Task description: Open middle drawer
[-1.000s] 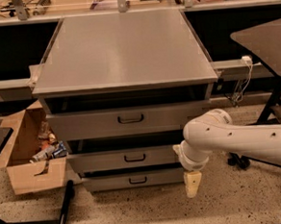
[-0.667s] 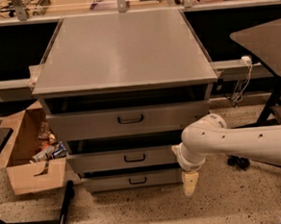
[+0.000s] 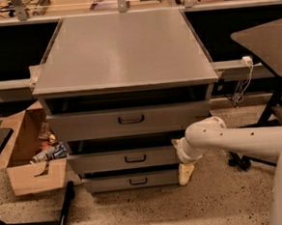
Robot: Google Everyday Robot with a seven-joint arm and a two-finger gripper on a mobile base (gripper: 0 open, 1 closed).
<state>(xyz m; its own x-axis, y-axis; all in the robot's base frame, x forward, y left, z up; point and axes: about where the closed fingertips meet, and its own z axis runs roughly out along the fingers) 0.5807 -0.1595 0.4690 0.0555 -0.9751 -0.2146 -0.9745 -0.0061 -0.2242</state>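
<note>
A grey metal cabinet (image 3: 122,53) with three drawers stands in the middle of the camera view. The middle drawer (image 3: 101,161) is the mid-sized front, with a small dark bar handle (image 3: 135,159) at its centre; a dark gap shows above it. The taller top drawer (image 3: 83,124) is above and the narrow bottom drawer (image 3: 107,183) below. My white arm (image 3: 239,139) reaches in from the right. My gripper (image 3: 185,173) hangs down at the right end of the middle and bottom drawer fronts, right of the handle.
An open cardboard box (image 3: 30,156) with clutter sits on the floor to the left of the cabinet. A dark table (image 3: 266,40) with legs stands to the right. A counter (image 3: 13,84) runs behind. A dark bar (image 3: 63,216) lies on the speckled floor at lower left.
My arm and gripper have shifted left, closer to the right end of the drawer fronts. The drawers have not visibly moved.
</note>
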